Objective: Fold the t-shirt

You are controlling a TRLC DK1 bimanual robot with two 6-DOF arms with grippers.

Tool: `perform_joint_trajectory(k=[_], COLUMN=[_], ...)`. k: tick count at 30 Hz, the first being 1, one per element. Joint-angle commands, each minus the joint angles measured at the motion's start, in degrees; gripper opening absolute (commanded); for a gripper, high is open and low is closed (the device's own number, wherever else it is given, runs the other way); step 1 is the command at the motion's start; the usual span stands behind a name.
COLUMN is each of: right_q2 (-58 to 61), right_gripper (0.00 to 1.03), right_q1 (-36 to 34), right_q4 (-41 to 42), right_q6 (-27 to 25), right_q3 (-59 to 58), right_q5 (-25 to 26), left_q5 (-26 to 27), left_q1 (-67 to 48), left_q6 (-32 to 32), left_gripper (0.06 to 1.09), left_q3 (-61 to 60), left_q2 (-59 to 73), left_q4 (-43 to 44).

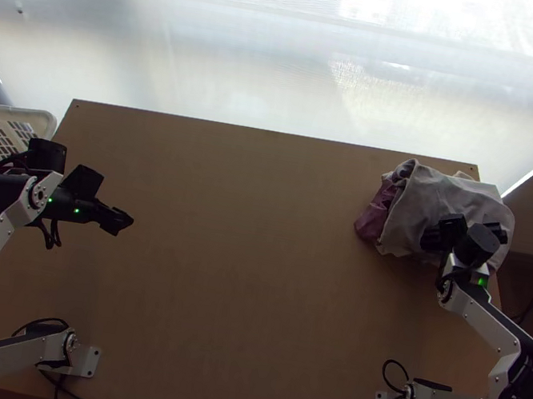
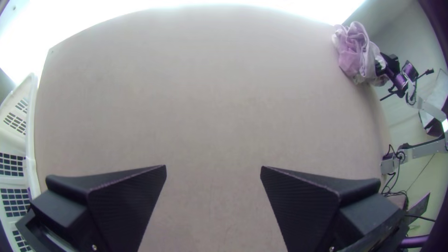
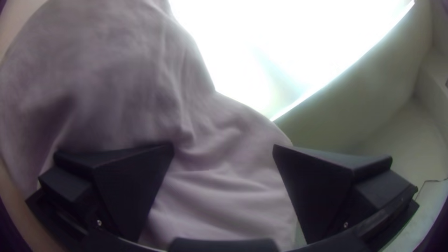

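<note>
Pale mauve-grey soft cloth (image 3: 121,93), bunched in loose folds, lying beneath and between two wide flat black fingers (image 3: 123,191) standing apart; brilliant white glare (image 3: 280,42) beyond.

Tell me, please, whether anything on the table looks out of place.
The cloth does: bunched at the far right corner of the table, it seems to reach past the edge, so it might slip off.
</note>
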Motion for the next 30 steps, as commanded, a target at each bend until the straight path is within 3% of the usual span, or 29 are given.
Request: perform_joint_trajectory(k=[1, 13, 19, 30], right_q2=[2.62, 16.34, 13.87, 4.73], right_gripper=[0.99, 0.99, 0.99, 0.99], right_q1=[3.45, -5.60, -6.04, -4.90], right_q4=[0.01, 1.50, 0.71, -0.52], right_q6=[-2.87, -6.65, -6.91, -6.21], right_q3=[-2.67, 11.48, 15.44, 7.44], right_q5=[-0.26, -1.32, -1.41, -2.90], left_q5=[0.01, -0.34, -0.34, -0.34], left_q1=[0.65, 1.88, 3.11, 3.37], left_q6=[0.05, 0.14, 0.85, 1.20], left_gripper=[1.04, 1.04, 1.04, 1.04], left_q3=[-0.59, -1.20, -1.82, -2.96], left_q2=[-0.95, -2.27, -3.41, -4.46], left_q4=[-0.14, -0.23, -0.58, -0.67])
